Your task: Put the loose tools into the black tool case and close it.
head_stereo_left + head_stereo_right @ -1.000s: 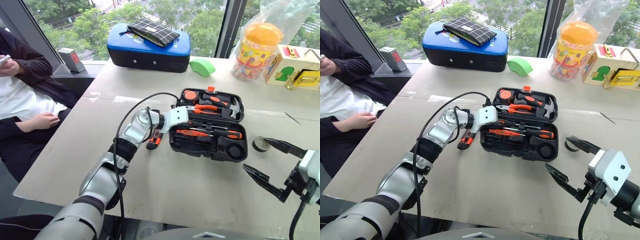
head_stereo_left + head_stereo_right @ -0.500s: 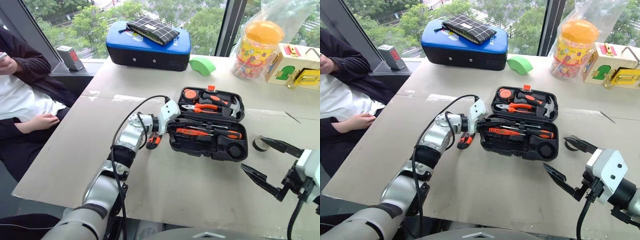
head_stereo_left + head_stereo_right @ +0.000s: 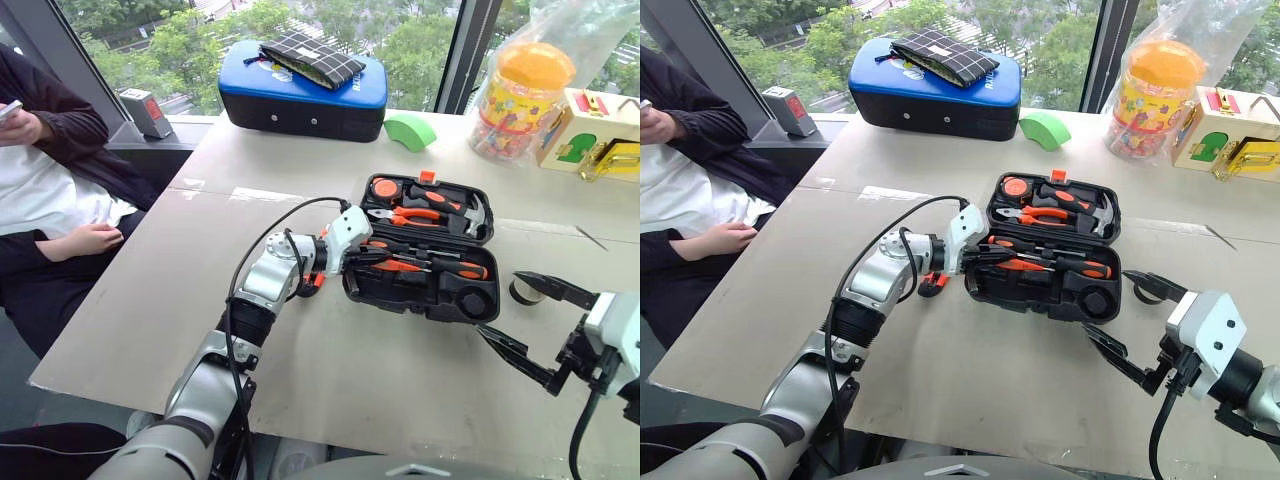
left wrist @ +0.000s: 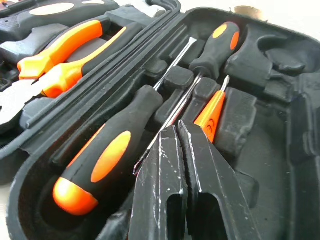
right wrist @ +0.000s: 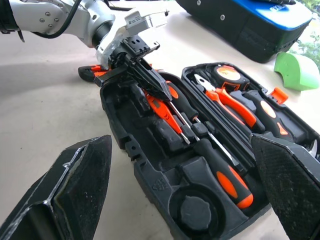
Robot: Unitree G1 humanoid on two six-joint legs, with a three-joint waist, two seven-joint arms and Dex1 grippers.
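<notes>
The black tool case (image 3: pixel 425 255) lies open, so closing is judged still to be done. Three screwdrivers have been seated in its near half, directly under and ahead of the left claw (image 4: pixel 181 131), whose fingers are pressed together on nothing: two black-and-orange ones (image 4: pixel 107 155) and one slim orange tester (image 4: pixel 210 116). One utility knife (image 5: pixel 90 73) is left on the table behind that claw. One tape roll (image 3: pixel 520 291) is left beside the right claw (image 3: pixel 515 315), which is spread wide and empty.
</notes>
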